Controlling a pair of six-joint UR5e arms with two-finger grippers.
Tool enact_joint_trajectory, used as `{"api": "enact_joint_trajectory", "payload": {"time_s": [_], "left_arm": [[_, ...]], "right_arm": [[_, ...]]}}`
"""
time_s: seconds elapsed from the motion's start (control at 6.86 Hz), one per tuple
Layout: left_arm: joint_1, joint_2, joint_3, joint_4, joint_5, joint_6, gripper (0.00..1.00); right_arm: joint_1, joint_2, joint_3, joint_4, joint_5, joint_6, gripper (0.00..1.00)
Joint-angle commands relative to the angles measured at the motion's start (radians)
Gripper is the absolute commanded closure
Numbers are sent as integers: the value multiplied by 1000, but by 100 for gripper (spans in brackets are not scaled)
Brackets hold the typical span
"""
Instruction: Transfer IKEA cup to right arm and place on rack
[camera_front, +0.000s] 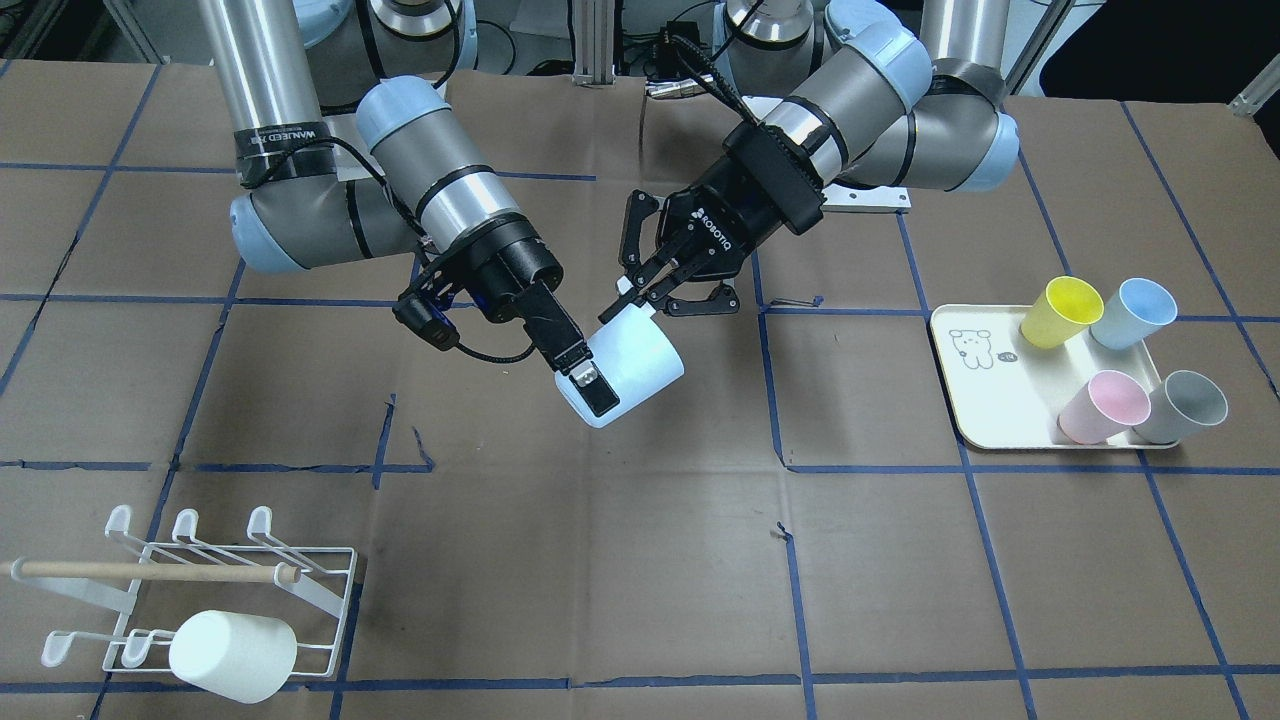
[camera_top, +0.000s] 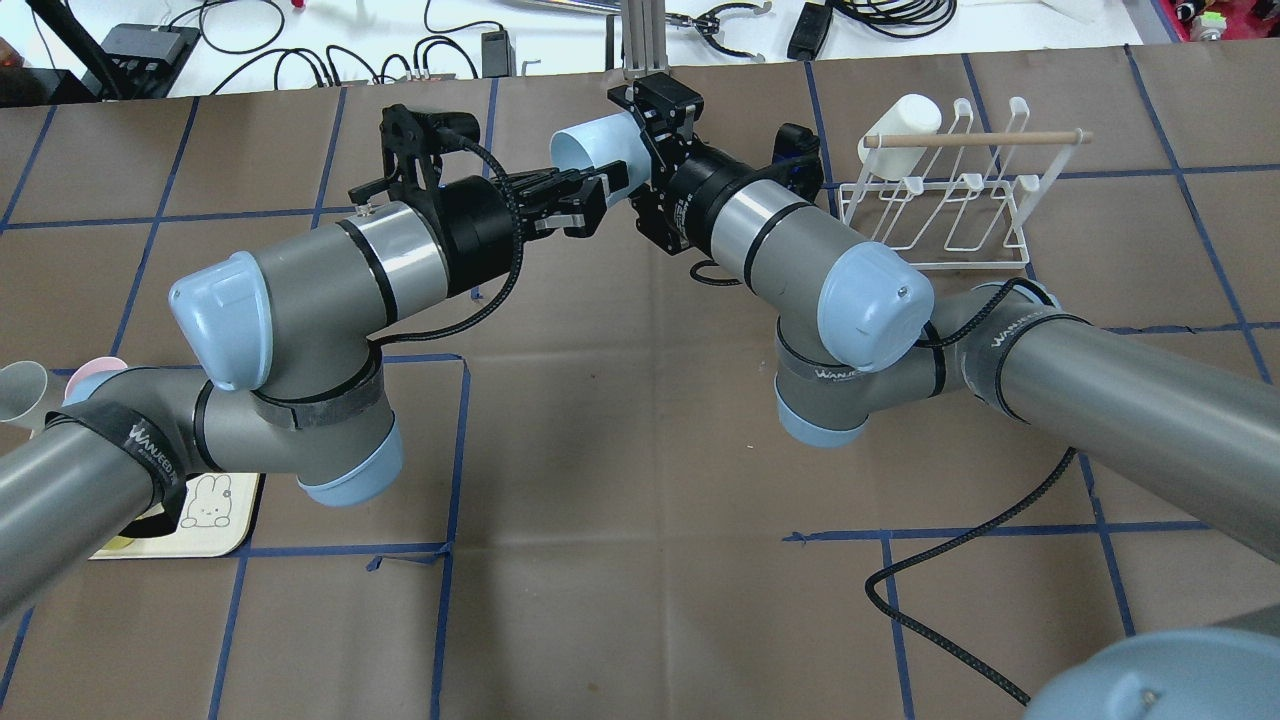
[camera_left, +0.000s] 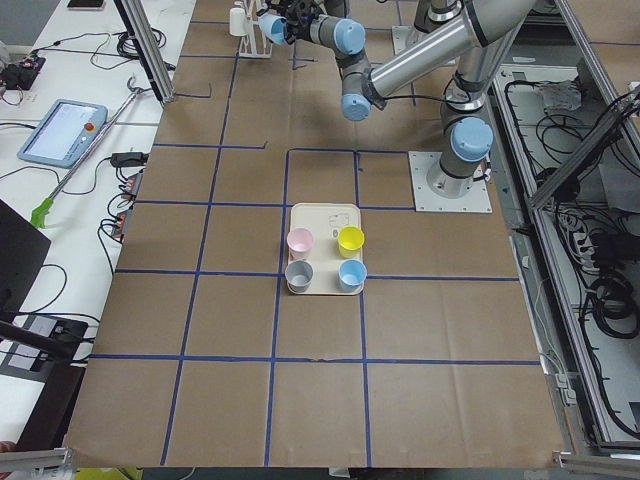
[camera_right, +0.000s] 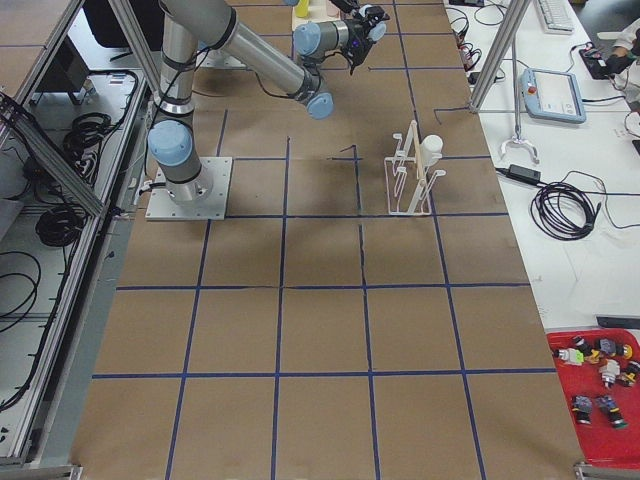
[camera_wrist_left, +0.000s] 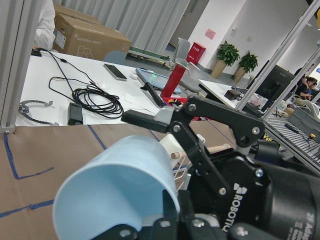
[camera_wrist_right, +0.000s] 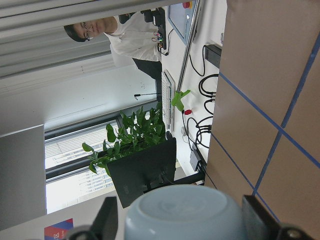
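A light-blue IKEA cup (camera_front: 640, 355) hangs in the air between both arms, above the table's middle. My left gripper (camera_front: 640, 295) is pinched on the cup's rim. My right gripper (camera_front: 608, 380) has its fingers on either side of the cup's body and is closing on it. In the overhead view, the cup (camera_top: 595, 145) sits between the left gripper (camera_top: 588, 197) and the right gripper (camera_top: 645, 125). The right wrist view shows the cup's base (camera_wrist_right: 185, 215) between the fingers. The white wire rack (camera_front: 345, 590) with a wooden dowel stands on the right arm's side.
A white cup (camera_front: 232, 655) lies on the rack's near prongs. A cream tray (camera_front: 985, 400) on the left arm's side holds yellow (camera_front: 1062, 312), blue (camera_front: 1135, 312), pink (camera_front: 1105, 407) and grey (camera_front: 1182, 407) cups. A black cable (camera_top: 960, 610) trails across the brown table.
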Motion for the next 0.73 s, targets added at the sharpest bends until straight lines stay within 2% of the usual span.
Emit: {"api": "enact_joint_trajectory", "payload": {"time_s": [0.0, 0.15, 0.44, 0.58], "left_arm": [[-3, 4, 0, 0, 1, -24, 100], [-3, 6, 0, 0, 1, -26, 99], [-3, 7, 0, 0, 1, -27, 98], [-3, 9, 0, 0, 1, -27, 97]], "right_arm": [[-1, -2, -1, 2, 0, 0, 12], [-1, -2, -1, 0, 0, 0, 15], [-1, -4, -1, -3, 10, 0, 43], [-1, -6, -1, -8, 10, 0, 53]]}}
